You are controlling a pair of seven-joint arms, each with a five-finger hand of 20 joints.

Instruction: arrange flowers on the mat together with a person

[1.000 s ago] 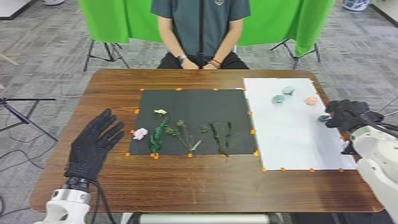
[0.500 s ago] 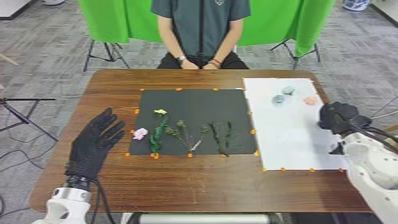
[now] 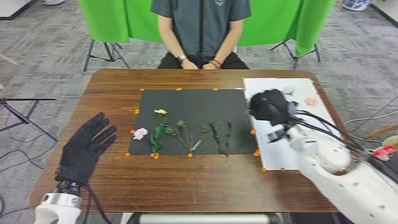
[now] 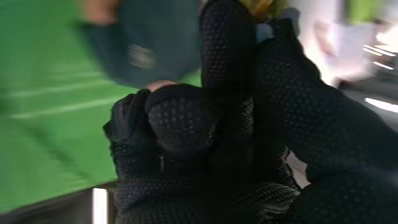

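The right hand (image 3: 272,106) is over the white sheet's left edge, beside the black mat (image 3: 191,100). In the right wrist view, the right hand (image 4: 235,60) pinches a small bluish flower (image 4: 264,31) between finger and thumb, with something yellowish at the tips. The left hand (image 3: 85,147) lies open left of the mat. On the mat are a pink flower (image 3: 140,133), a yellow flower (image 3: 161,112) and several green stems (image 3: 156,137). A blue-green flower (image 3: 289,90) and a peach flower (image 3: 311,101) lie on the white sheet (image 3: 277,159).
Orange tabs run along the edges of the mat and sheet. A person sits across the brown table (image 3: 195,187), hands together at its far edge. The right forearm extends over the sheet's right part and the table's right edge.
The right hand has swung left from the sheet's right edge to its left edge. The bluish flower beside it earlier no longer lies there. The left hand has shifted slightly down and left.
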